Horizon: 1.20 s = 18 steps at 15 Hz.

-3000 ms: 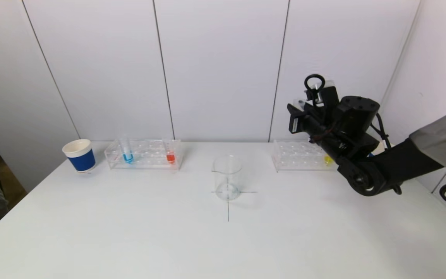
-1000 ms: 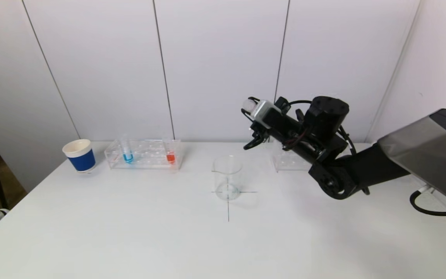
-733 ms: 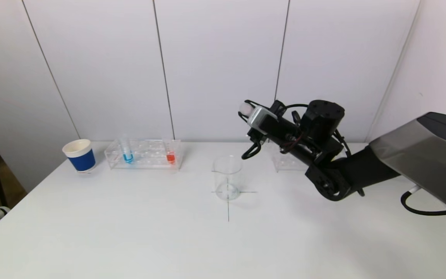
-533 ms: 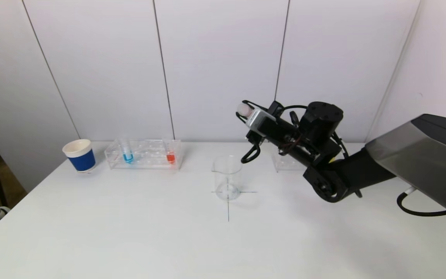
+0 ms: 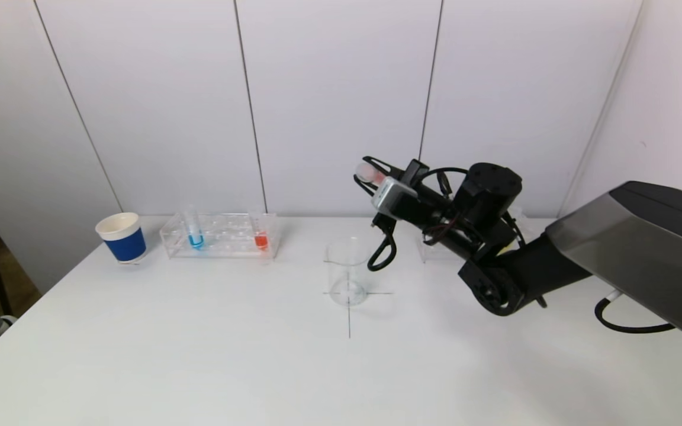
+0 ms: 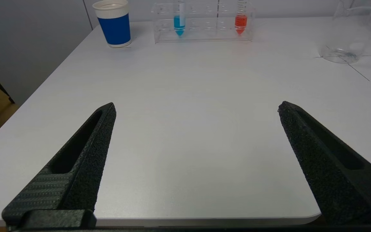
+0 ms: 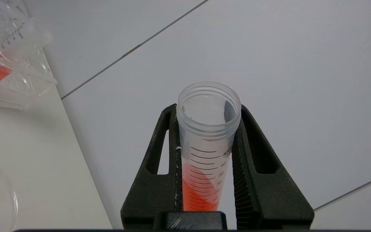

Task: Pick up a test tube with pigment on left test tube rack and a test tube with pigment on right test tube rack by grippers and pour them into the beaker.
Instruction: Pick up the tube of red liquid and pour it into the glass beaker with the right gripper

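My right gripper [image 5: 372, 168] is shut on a test tube with red-orange pigment [image 7: 204, 180]. It holds the tube tilted, mouth [image 5: 364, 173] toward the left, above and just right of the glass beaker [image 5: 348, 271]. The left test tube rack [image 5: 221, 236] holds a blue tube [image 5: 195, 235] and a red tube [image 5: 261, 238]. The right test tube rack [image 5: 436, 248] is mostly hidden behind the right arm. My left gripper [image 6: 196, 108] is open with nothing between its fingers, well above the table's near left side, out of the head view.
A blue paper cup [image 5: 122, 238] with a white rim stands left of the left rack. The beaker sits on a drawn cross [image 5: 350, 319]. A white panelled wall rises right behind the table. A black cable [image 5: 631, 325] hangs at the right edge.
The right arm has carried the tube from above the right rack leftward to the beaker and tipped it toward the left. The left gripper stays as it was.
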Tool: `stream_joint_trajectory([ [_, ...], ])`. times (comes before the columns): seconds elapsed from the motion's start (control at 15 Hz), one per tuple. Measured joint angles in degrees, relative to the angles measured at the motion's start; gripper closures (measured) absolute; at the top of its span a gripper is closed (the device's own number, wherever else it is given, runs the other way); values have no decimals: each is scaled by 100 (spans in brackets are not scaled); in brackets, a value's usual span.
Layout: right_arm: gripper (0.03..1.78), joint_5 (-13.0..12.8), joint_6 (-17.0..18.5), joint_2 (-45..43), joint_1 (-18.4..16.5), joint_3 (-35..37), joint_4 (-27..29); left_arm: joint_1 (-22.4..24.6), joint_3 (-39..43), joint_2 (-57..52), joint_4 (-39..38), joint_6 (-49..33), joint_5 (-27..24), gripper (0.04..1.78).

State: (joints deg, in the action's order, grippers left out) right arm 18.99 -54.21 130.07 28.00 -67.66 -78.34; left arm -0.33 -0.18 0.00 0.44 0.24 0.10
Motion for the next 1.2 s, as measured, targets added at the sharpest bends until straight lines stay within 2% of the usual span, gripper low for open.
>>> stream_joint_trajectory([
  [0.6, 132, 189, -319, 206, 61, 90, -462, -2, -2, 0, 0, 2, 0, 6],
  [0.8, 132, 394, -480, 251, 61, 137, -590, 0, -2, 0, 0, 2, -2, 6],
  [1.2, 132, 412, -816, 397, 44, 360, -755, -2, 0, 0, 0, 2, -2, 6],
])
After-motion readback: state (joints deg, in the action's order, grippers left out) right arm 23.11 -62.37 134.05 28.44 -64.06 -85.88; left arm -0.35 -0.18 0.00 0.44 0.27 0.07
